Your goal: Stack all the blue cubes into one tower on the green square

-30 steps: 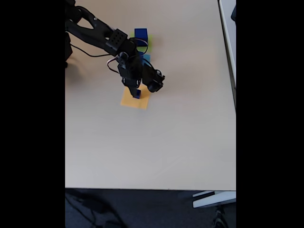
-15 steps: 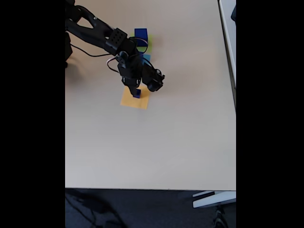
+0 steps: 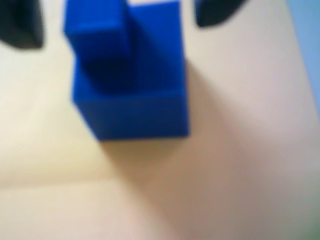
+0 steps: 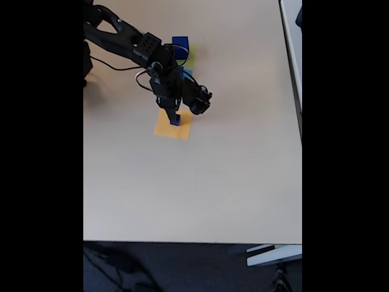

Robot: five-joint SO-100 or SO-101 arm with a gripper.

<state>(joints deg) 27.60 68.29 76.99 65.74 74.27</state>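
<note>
The pale table (image 4: 231, 182) carries the black arm (image 4: 121, 39), which reaches in from the far left of the fixed view and bends down over the orange square (image 4: 173, 129), lying a little nearer the camera than the other patches. At the far side sits the largest of the blue cubes (image 4: 180, 44) on the green square (image 4: 190, 59), of which only a lime edge shows beside that cube, with a sliver of the light-blue square (image 4: 188, 73) just nearer than it. The gripper (image 3: 117, 15) stands directly above a medium blue cube (image 3: 135, 95) on the orange patch; in the wrist view a smaller blue cube (image 3: 97, 42) rests on its top, toward the left half of that face, and the two dark fingertips (image 3: 20, 22) sit apart on either side, touching neither block, so the jaws read as released. The coming move seems to turn on this: the pair lies straight below the gripper, between the fingers, while the green target with the big cube lies farther away, beyond the light-blue patch. Carrying the blocks there would likely mean closing on them first.
</note>
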